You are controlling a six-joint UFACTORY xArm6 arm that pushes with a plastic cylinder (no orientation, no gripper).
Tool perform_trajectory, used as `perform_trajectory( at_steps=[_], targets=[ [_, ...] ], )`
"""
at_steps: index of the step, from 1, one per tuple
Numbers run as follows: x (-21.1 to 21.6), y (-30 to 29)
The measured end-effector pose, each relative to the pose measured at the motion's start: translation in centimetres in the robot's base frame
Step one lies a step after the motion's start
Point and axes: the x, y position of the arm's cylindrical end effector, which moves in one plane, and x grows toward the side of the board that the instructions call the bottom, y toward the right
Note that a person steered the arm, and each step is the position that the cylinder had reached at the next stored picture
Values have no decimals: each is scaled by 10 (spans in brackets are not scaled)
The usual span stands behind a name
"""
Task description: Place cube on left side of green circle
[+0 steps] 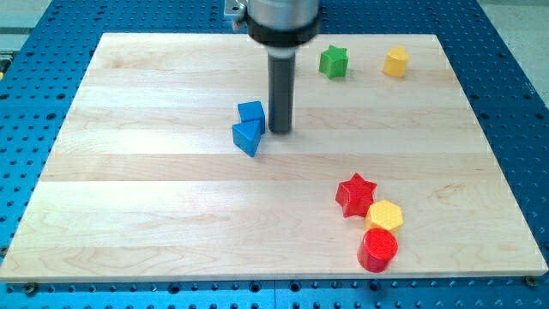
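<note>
A blue cube sits on the wooden board a little above the middle, touching a blue triangular block just below it. My tip stands right next to the cube's right side, close to both blue blocks; I cannot tell whether it touches them. The only green block in view is a green star near the view's top, to the right of the rod.
A yellow block lies right of the green star. At the lower right, a red star, a yellow hexagon and a red cylinder sit clustered together. A blue perforated table surrounds the board.
</note>
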Motion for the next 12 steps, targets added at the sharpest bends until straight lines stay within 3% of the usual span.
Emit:
perform_trajectory(
  at_steps=[1, 2, 3, 4, 5, 6, 7, 8, 9, 10, 11, 12],
  targets=[
    [-10, -33],
    [-63, -59],
    [-22, -71],
    [-35, -91],
    [-91, -53],
    [-51, -88],
    [-72, -119],
    [-123, -83],
    [-124, -97],
    [-73, -71],
    [-86, -33],
    [-130, -33]
  ],
)
